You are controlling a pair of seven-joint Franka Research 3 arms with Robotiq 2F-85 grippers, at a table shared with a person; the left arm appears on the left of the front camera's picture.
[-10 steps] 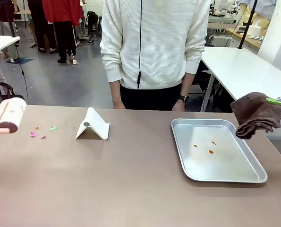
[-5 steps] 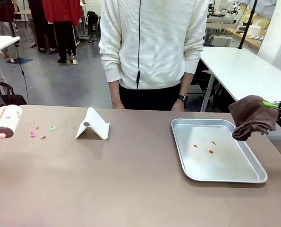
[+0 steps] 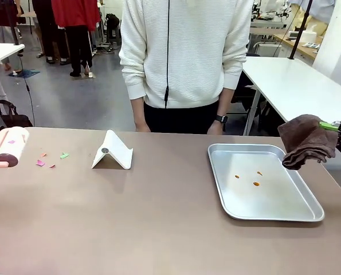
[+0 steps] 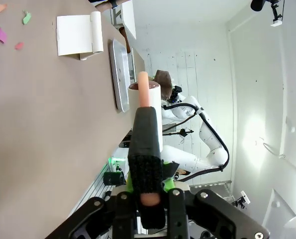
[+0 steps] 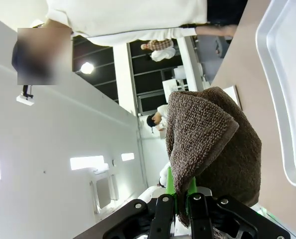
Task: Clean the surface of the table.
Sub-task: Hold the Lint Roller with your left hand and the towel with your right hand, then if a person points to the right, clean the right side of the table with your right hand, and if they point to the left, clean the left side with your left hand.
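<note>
The brown terry cloth [image 3: 306, 140], corner-pinched by the right gripper [image 5: 182, 196] at three o'clock, may slip free; the left gripper [image 4: 148, 186] grips a pink plastic lint roller [image 3: 10, 146].

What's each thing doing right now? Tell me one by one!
Lint roller: gripped by the shut left gripper, at the left end of the table.
Brown cloth: hanging bunched from the shut right gripper, beside the tray.
Tray: flat on the table, orange crumbs inside.
Paper scraps: loose on the table.
White stand: upright, empty.
</note>
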